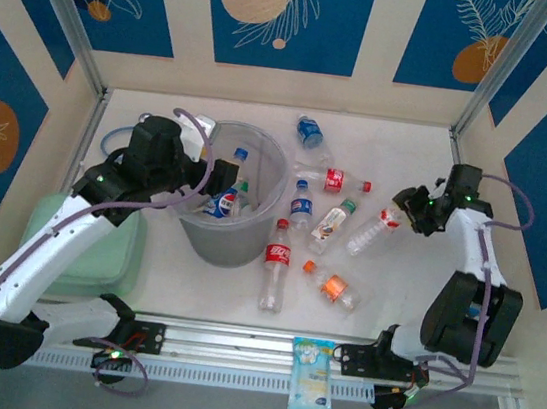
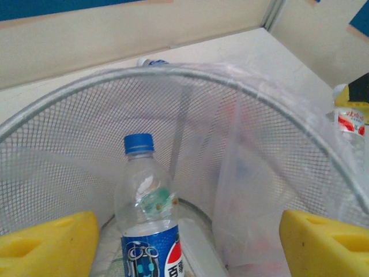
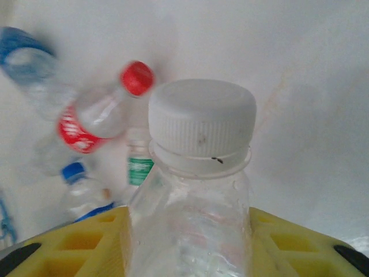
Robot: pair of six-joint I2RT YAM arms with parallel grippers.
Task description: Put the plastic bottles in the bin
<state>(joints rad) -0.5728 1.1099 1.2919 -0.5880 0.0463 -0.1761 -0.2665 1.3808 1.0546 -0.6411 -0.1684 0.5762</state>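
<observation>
The bin [image 1: 249,237] stands left of centre, its mesh wall [image 2: 69,144] close in the left wrist view. My left gripper [image 1: 220,179] hangs over its near rim, open, with the yellow pads [image 2: 49,245] wide apart. A blue-capped, blue-labelled bottle [image 2: 147,219] stands inside the bin between them, untouched, beside a green-capped one [image 1: 242,189]. My right gripper [image 1: 411,212] is shut on a clear white-capped bottle [image 3: 202,133], its pads [image 3: 75,248] pressed on both sides. Several bottles lie on the table: blue [image 1: 309,132], red-capped [image 1: 333,180], blue-labelled [image 1: 300,206], green-capped [image 1: 333,222], cola [image 1: 276,261], orange [image 1: 333,287].
A pale green pad [image 1: 97,242] lies under the left arm. A flat blue-and-white packet [image 1: 310,394] rests on the front rail. Walls close the table at the back and both sides.
</observation>
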